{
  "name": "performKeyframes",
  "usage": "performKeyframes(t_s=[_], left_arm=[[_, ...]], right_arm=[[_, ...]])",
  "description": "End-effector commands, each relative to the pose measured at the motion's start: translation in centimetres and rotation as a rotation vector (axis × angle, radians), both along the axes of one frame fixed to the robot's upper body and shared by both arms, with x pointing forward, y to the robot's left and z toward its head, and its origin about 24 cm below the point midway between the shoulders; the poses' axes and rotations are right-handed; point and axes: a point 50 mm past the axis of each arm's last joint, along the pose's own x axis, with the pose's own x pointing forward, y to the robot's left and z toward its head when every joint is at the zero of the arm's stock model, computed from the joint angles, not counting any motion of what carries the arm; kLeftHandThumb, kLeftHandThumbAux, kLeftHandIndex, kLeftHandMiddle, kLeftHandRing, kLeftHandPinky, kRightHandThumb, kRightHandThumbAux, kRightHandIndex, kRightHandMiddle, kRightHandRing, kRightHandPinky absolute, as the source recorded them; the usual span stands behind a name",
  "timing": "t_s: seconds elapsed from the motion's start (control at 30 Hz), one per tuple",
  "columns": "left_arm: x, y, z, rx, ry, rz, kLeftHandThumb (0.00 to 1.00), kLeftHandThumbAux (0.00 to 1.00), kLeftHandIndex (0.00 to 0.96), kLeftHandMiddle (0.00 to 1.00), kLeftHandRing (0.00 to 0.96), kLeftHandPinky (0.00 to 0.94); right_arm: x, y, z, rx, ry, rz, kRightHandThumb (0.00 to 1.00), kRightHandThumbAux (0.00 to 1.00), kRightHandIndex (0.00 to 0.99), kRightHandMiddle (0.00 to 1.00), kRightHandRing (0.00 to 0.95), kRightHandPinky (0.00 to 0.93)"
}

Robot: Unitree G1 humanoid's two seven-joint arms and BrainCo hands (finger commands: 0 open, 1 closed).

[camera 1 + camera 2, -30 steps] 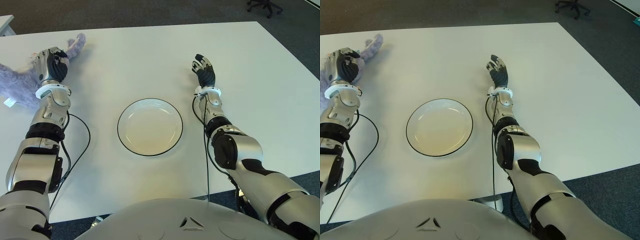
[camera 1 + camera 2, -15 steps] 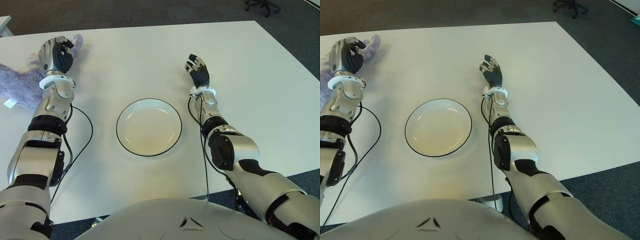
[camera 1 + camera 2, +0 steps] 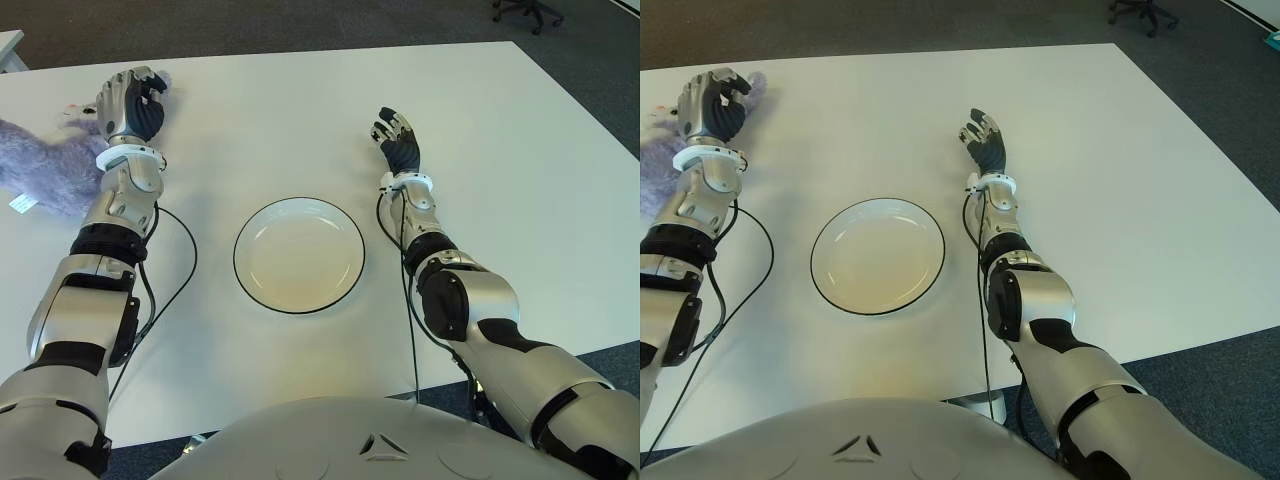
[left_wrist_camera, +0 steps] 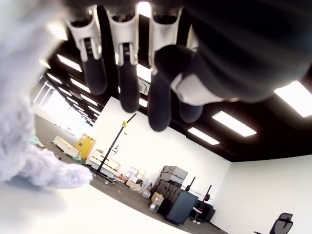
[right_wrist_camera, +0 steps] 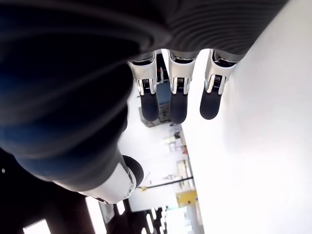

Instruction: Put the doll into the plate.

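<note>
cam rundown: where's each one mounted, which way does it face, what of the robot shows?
Left eye: head, facing down at table; both arms, plate, doll.
Right eye: same scene, shifted slightly.
Left wrist: close on left hand, doll fur beside it.
Right wrist: close on right hand, open.
Eyes share everything; the doll also shows in the left wrist view.

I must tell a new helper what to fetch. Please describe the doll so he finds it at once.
On the white table, look to the far left corner beside the robot's left hand. The doll lies there, the only soft, furry lilac thing, unlike the smooth plate.
</note>
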Motion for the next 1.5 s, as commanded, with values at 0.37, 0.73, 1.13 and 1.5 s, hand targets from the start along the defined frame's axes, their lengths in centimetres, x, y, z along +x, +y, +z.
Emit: performKeyframes(t_s=[0.37,0.73,1.13,1.5], left_arm=[[1.5,-2.9,0.5,-0.046,0.008,-0.059,0.847,0.65,0.445,0.489,0.662,0.638],[1.9,-3.8,0.9,-0.093,0.002,-0.099,0.848,0.651,0.444,0.49,0.657,0.665],[-0.4,-3.2,-0.6,-0.019,-0.066,-0.063,0.849,0.649,0.428,0.55,0.544,0.503],[-5.6,-3.0,-0.9,0.058,-0.239,-0.012,0.839,0.66,0.395,0.524,0.482,0.443]], right_arm=[[-1.5,0.1,-3.3,0.005,0.144,0.004,0.572,0.861,0.181,0.126,0.114,0.133],[-1.4,0.1,-3.3,-0.002,0.145,0.003,0.559,0.853,0.178,0.123,0.111,0.135],[-1.5,0.0,-3.4,0.0,0.149,-0.001,0.572,0.858,0.16,0.12,0.111,0.133],[-1.5,-0.1,-3.5,0.019,0.162,-0.007,0.57,0.855,0.17,0.124,0.119,0.142]])
